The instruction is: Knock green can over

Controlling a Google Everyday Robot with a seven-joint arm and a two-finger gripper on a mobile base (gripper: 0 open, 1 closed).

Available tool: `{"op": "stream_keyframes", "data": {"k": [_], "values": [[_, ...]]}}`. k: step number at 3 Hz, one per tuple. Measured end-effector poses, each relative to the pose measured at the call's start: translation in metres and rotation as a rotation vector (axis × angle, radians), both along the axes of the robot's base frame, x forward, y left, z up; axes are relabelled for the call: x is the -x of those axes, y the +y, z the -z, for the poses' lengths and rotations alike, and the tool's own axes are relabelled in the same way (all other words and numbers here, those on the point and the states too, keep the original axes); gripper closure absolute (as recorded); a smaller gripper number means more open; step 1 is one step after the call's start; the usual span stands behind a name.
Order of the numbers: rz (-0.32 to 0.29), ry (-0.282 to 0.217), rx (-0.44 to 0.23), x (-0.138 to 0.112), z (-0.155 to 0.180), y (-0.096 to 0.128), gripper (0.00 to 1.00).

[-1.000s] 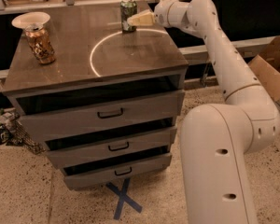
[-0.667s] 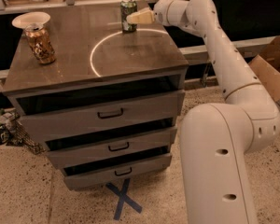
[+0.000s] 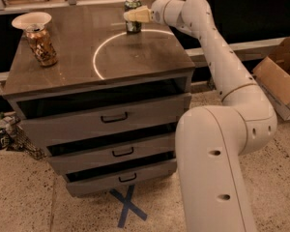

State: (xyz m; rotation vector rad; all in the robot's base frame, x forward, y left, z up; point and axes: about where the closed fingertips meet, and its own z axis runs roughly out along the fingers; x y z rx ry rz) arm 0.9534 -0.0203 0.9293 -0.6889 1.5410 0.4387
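At the table's [image 3: 63, 66] far edge, the gripper [image 3: 130, 16] reaches from the right across the upright green can [image 3: 133, 27]; open or closed, I cannot tell.

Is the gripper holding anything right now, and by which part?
Nothing: the gripper sits at the upper half of the upright green can, but no grip shows.

We see a grey drawer cabinet [image 3: 77, 124] on a speckled floor [image 3: 29, 197] marked with a blue tape cross [image 3: 128, 207]; a pale ring [image 3: 95, 57] shows on its dark top, and a cardboard box [image 3: 280, 76] sits at right
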Motion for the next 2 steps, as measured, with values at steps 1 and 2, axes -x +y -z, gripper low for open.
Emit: {"op": "stream_keyframes", "data": {"k": [1, 2], "values": [[0.017, 0.005, 0.008, -0.010, 0.008, 0.013, 0.00], [0.030, 0.017, 0.013, -0.020, 0.019, 0.025, 0.00]]}}
